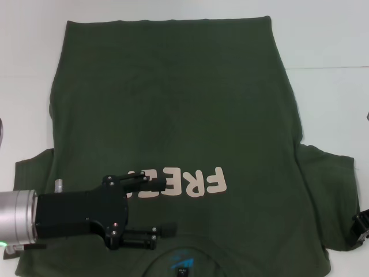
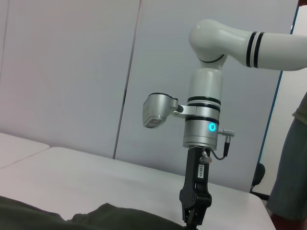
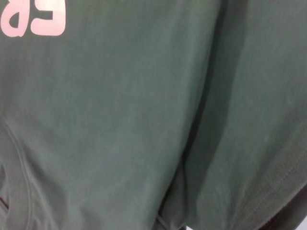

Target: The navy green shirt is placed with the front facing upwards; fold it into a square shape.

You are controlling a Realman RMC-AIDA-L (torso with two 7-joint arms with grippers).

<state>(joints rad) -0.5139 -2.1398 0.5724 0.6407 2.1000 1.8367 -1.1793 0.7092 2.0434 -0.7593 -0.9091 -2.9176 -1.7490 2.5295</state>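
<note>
While the shirt [image 1: 173,115] lies spread flat on the white bench [image 1: 323,34], front up, no fold looks made yet, so I judge the task to be at its first step: taking hold of the right sleeve to pull it out straight.

Nearest the robot, the left gripper [image 1: 157,208] hovers over the shirt's chest, its fingers parted with nothing between them. The collar and its blue label [image 1: 183,265] lie just beside it on the near side, and the pink "FREE" print [image 1: 196,182] starts at its upper finger, partly hidden by it. The left sleeve [image 1: 34,164] sits behind the gripper, under the arm.

Well apart, the right gripper [image 1: 362,225] stands at the outer edge of the right sleeve [image 1: 331,196]; whether it grips the cloth I cannot tell.

Beyond both, the body of the shirt runs away to the hem at the far side of the bench.

Next, I judge, the right gripper pulls the sleeve outward while the left waits open.
</note>
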